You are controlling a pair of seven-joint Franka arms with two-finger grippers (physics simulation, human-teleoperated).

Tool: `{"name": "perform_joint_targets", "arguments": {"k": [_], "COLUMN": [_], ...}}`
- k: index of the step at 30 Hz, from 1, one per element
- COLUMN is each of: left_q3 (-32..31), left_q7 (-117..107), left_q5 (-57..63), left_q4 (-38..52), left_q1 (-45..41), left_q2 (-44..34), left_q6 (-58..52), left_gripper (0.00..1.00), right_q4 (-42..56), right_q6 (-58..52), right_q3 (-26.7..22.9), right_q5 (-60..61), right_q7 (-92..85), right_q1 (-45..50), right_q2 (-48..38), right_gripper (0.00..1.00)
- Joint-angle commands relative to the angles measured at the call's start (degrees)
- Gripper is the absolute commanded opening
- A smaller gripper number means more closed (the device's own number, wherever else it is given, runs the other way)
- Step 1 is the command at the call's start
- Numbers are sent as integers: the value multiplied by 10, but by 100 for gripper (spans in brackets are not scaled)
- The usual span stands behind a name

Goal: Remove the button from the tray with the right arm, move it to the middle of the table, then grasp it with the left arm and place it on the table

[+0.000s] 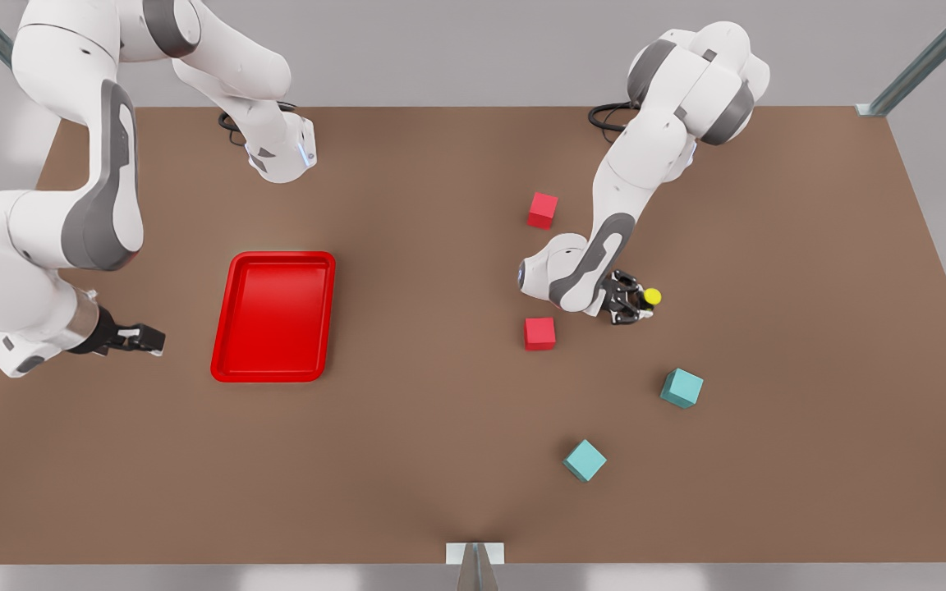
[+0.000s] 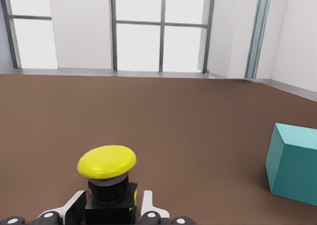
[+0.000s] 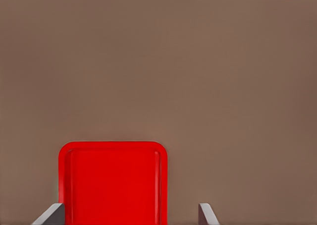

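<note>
The button (image 1: 652, 296), with its yellow cap over a dark boxy body, sits between the fingers of my left gripper (image 1: 636, 300) at the front view's right, low over the table (image 1: 440, 460). In the left wrist view the button (image 2: 107, 178) stands upright, and the left gripper (image 2: 110, 209) is shut on its body. The red tray (image 1: 276, 320) lies empty at the front view's left. Beside its left rim my right gripper (image 1: 149, 338) hangs open. In the right wrist view the right gripper (image 3: 129, 216) points over the tray (image 3: 114, 185).
Two red cubes (image 1: 543, 210) (image 1: 539, 333) lie next to the left arm. Two teal cubes (image 1: 681, 387) (image 1: 585, 460) lie nearer the front edge. One teal cube (image 2: 292, 163) is some way in front of the held button.
</note>
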Motion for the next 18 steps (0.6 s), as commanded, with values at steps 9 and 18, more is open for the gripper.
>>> {"name": "perform_joint_targets", "arguments": {"k": [9,18], "left_q3": [-1,-12], "left_q7": [-163,-62], "left_q5": [-6,-17], "left_q4": [-4,-15], "left_q1": [-8,-7], "left_q2": [-13,-105], "left_q6": [-63,-130], "left_gripper": [100,100], "right_q4": [4,3], "right_q6": [7,6], "right_q3": [0,0], "right_q5": [0,0], "right_q7": [0,0], "right_q1": [-1,0], "right_q2": [-1,1], "right_gripper": [100,100]}}
